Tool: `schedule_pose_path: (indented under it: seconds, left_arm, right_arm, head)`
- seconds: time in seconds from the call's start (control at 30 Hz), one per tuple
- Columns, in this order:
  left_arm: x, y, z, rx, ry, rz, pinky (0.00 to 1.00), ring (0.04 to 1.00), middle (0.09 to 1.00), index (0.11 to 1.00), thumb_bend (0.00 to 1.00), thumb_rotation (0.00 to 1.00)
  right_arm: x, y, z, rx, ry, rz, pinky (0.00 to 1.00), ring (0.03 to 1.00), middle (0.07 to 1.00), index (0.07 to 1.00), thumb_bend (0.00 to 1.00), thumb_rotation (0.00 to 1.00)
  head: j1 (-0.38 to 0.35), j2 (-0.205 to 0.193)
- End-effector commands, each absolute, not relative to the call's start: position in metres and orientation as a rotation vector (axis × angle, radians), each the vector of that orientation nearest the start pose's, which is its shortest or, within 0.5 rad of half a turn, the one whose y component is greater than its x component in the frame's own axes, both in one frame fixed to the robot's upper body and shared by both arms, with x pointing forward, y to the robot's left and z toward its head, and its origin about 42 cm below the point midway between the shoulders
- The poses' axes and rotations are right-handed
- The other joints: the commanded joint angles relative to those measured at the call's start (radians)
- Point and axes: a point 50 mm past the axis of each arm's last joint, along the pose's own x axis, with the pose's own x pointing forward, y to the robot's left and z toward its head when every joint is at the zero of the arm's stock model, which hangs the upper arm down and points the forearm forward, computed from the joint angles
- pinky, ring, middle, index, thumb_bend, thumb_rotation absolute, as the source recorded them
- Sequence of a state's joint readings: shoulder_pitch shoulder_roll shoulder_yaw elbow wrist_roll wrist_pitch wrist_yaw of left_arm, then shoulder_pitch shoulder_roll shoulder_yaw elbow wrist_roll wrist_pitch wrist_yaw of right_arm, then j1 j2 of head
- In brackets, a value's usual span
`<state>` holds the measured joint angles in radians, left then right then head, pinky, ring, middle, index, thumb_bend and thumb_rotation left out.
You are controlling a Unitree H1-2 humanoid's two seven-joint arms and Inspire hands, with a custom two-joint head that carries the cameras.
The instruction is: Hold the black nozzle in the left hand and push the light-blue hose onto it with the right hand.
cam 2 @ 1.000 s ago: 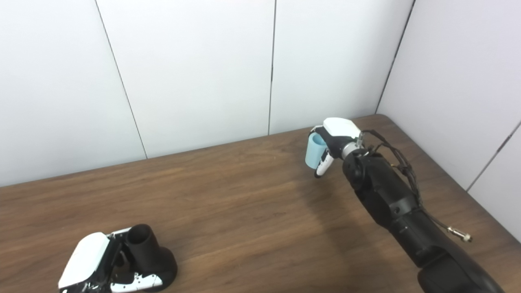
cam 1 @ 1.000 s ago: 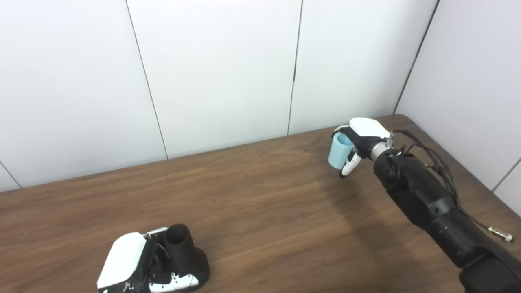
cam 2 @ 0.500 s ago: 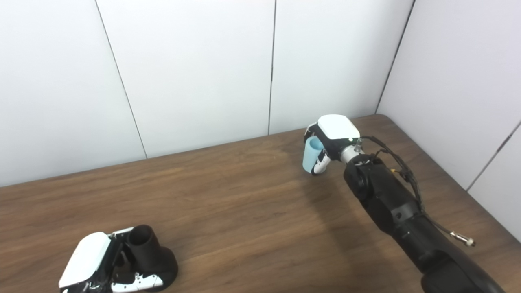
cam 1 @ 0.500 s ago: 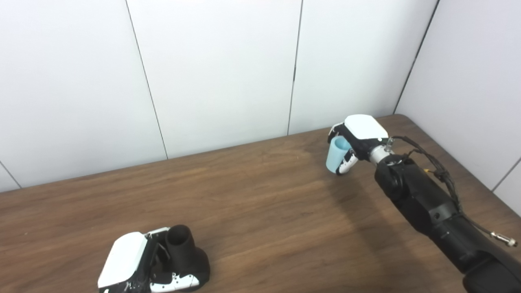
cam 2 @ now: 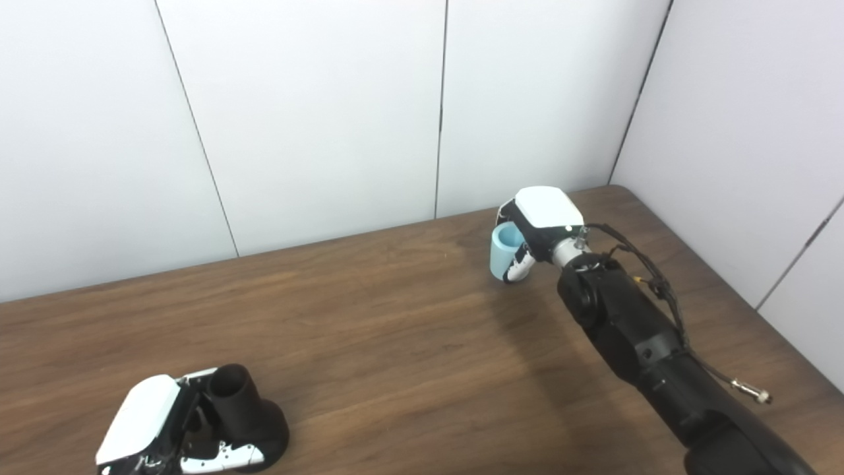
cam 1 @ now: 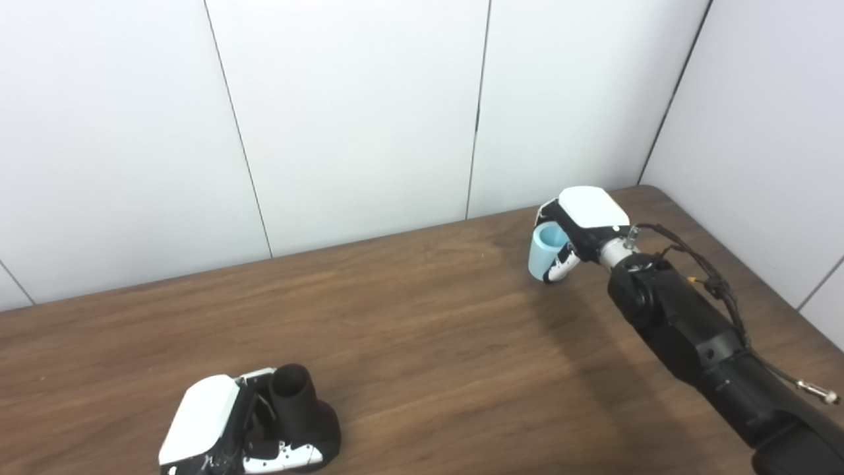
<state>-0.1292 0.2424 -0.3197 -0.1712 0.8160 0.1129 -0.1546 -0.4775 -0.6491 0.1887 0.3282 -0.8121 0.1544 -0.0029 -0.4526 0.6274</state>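
Left hand (cam 1: 221, 429): low at the near left of the worktop (cam 1: 422, 343), fingers wrapped round the wide base of the nozzle (white back of the hand faces up).
Nozzle (cam 1: 297, 412): black, upright on the worktop in the left hand's grip, narrow open neck pointing up and a little to the back; inside of the neck is dark, contents cannot be told.
Gap: nozzle and hose are well apart, with bare brown wood between them.
Hose (cam 1: 542, 251): short light-blue piece at the far right of the worktop, near the back wall; roughly upright, open end up (hollow inside as far as it shows).
Right hand (cam 1: 580, 227): fingers closed on the hose from its right side, thumb across the front of it; whether the hose's lower end touches the worktop cannot be told.
Right arm (cam 1: 699, 343): black, comes in from the lower right corner, thin cables running along it.
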Motion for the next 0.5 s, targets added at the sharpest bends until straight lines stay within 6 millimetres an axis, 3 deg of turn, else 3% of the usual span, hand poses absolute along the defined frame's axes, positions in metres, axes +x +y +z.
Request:
schedule_pose_path:
  seconds: [0.0,0.47]
  left_arm:
    - [0.303,0.194,0.144,1.103,-0.128,-0.339,0.38,0.427,0.445,0.52,0.5,0.0]
    - [0.296,0.18,0.141,1.104,-0.134,-0.335,0.35,0.422,0.44,0.521,0.5,0.0]
  right_arm:
    - [0.425,-0.403,0.251,-1.508,-0.076,-0.193,0.5,0.439,0.558,0.454,0.51,0.0]
    - [0.365,-0.35,0.293,-1.336,-0.33,-0.146,0.37,0.404,0.527,0.495,0.51,0.0]
  head:
    - [0.009,0.004]
    - [0.137,0.025]
